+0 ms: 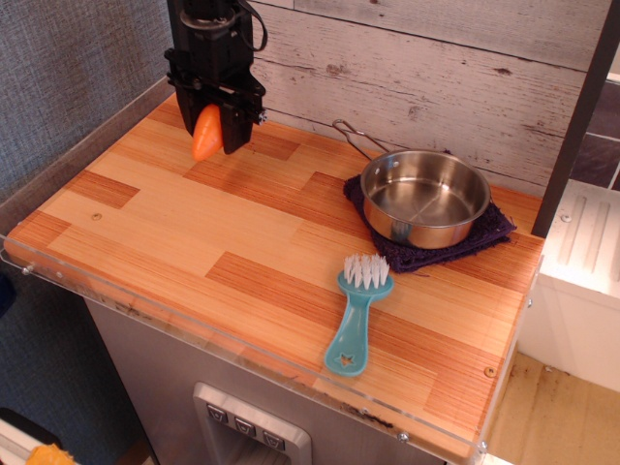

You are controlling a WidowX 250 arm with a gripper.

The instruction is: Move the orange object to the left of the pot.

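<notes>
Observation.image gives me 1 view of the wooden table [194, 228], and I see my gripper [210, 124] over its far left corner, jaws closed on the orange object [206, 133]. That object hangs point-down between the 2 black fingers [232, 118], and whether its tip touches the boards I cannot tell. Off to the right, well apart from it, the pot [425, 198] sits on a dark purple cloth [489, 232] near the back wall, its wire handle [355, 137] reaching toward the left. Just in front of the cloth lies a teal brush [355, 317], bristles pointing toward the pot.
</notes>
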